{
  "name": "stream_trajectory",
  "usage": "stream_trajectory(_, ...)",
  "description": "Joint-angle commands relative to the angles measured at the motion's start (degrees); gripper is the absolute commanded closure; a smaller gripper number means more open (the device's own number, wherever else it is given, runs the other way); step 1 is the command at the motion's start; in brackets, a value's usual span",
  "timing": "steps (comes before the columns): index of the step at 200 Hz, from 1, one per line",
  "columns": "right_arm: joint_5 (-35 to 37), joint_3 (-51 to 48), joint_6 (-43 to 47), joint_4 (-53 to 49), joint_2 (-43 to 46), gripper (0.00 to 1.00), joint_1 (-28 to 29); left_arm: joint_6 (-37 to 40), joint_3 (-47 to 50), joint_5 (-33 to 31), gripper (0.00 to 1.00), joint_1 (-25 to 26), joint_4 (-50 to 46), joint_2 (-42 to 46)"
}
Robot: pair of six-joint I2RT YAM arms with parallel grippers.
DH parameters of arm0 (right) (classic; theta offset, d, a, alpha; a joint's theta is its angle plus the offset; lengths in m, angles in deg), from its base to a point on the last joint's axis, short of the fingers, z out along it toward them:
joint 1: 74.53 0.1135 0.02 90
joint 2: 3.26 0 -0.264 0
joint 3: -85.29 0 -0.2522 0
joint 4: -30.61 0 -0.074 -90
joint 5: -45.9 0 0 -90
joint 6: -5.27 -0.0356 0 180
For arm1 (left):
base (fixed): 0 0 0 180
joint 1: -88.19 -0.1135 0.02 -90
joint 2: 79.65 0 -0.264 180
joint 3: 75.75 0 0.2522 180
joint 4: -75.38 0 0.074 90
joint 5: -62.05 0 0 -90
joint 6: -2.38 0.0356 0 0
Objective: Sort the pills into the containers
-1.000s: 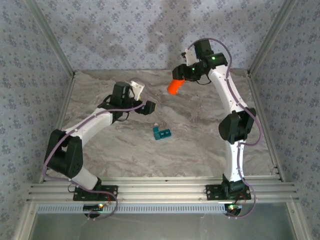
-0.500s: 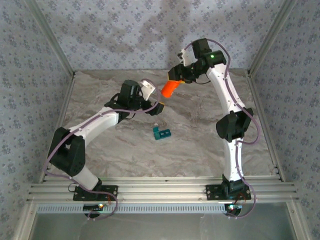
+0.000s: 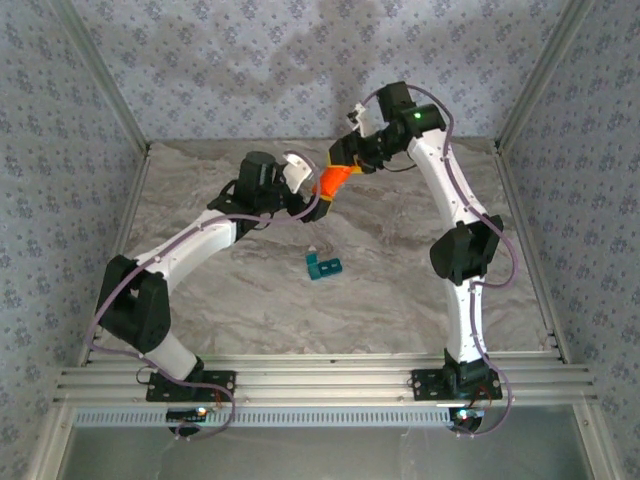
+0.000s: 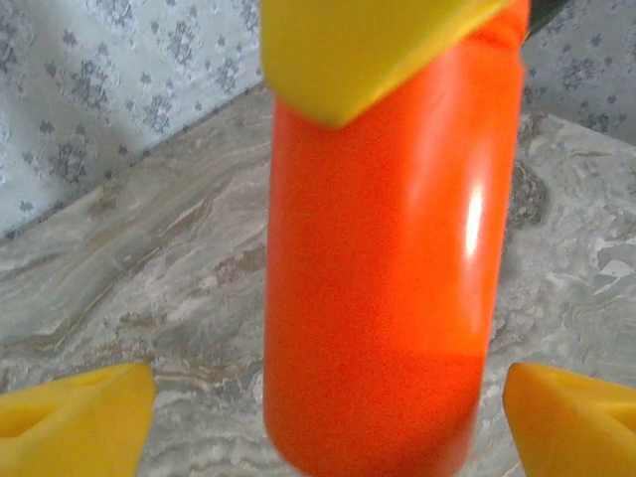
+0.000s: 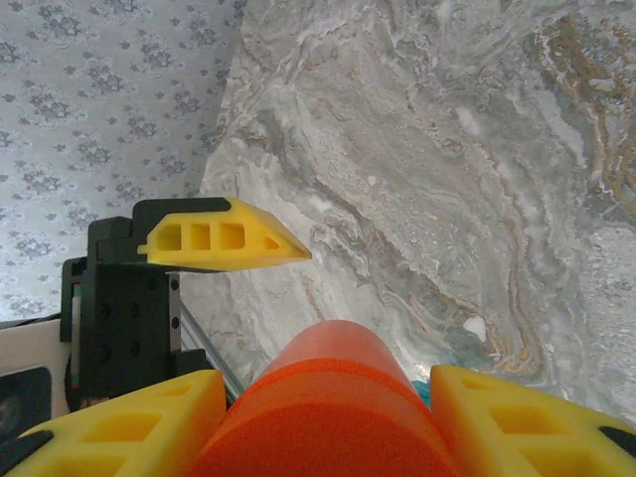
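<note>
A: Who has the orange bottle (image 4: 383, 248)?

B: The right hand (image 5: 323, 422). Its fingers are clamped on either side of the bottle, which is held up in the air over the far middle of the bench (image 3: 400, 290).

A: And the left hand (image 4: 323, 427)?

B: Its jaws are apart and straddle the bottle's lower end. In the left wrist view there is a clear gap between the bottle and each yellow fingertip (image 4: 79, 417), so I judge nothing is gripped there yet.

A: How does the bottle lie?

B: It is tilted. From above, its long axis runs from the right hand at the far right down towards the left hand at the near left. The free end points into the left hand's opening, so closing the left jaws would pinch across the bottle, not along it.

A: Is that the cap end?

B: I cannot tell, because no cap shows clearly in any view.

A: Where are the containers (image 3: 324, 266)?

B: The teal strip lies flat near the middle of the bench, on the near side of both hands and well below them. A small white thing (image 3: 314, 249) sits just beside its far end, possibly a pill, though it is too small to be sure.

A: Which arm is nearer the strip?

B: The left hand, slightly, but neither is close. The bottle probably has to be opened before anything can be sorted.
</note>
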Motion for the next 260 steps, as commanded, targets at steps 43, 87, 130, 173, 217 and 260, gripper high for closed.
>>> stream_trajectory(43, -3.3, -1.4, -3.6, 2.9, 3.0, 0.64, 1.0, 0.4, -4.4, 5.6, 0.16, -0.2, 0.9, -3.4)
stream_trajectory(87, -2.9, -2.2, -3.7, 3.2, 3.5, 0.64, 1.3, 0.0, -6.1, 6.5, 0.22, -0.3, 0.2, -4.9)
stream_trajectory(130, -2.9, -4.3, -4.1, 4.3, 4.5, 0.64, 1.3, -0.5, -7.4, 7.3, 0.31, -0.6, -0.3, -5.7)
stream_trajectory(173, -2.9, -4.2, -4.2, 4.6, 4.6, 0.65, 1.1, -0.7, -6.8, 7.9, 0.25, -0.6, -2.4, -5.9)
stream_trajectory(217, -3.1, -4.3, -4.0, 4.4, 4.6, 0.65, 0.8, -1.4, -6.4, 7.5, 0.23, -0.6, -2.6, -6.1)
stream_trajectory(260, -3.4, -4.9, -3.8, 4.7, 4.8, 0.65, 1.0, -2.0, -7.3, 7.3, 0.32, -0.6, -2.3, -6.5)
